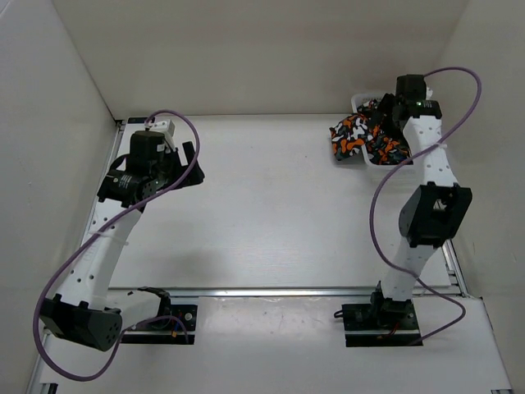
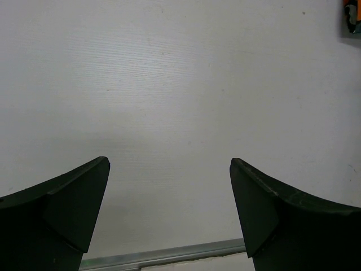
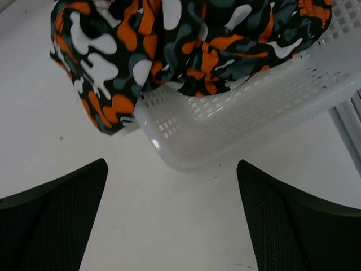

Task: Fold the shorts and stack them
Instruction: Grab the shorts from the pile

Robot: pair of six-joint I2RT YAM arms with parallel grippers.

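Observation:
The shorts (image 1: 354, 138), printed in orange, black, grey and white blotches, lie heaped in a white mesh basket (image 1: 394, 161) at the back right and spill over its left rim onto the table. In the right wrist view the shorts (image 3: 169, 45) hang over the basket's corner (image 3: 225, 127). My right gripper (image 3: 172, 192) is open and empty, hovering just in front of the basket. My left gripper (image 2: 169, 192) is open and empty over bare table at the back left. A scrap of the shorts (image 2: 352, 14) shows at the top right of the left wrist view.
White walls enclose the table on the left, back and right. A metal rail (image 1: 287, 290) runs across near the arm bases. A metal strip (image 2: 169, 255) shows below the left fingers.

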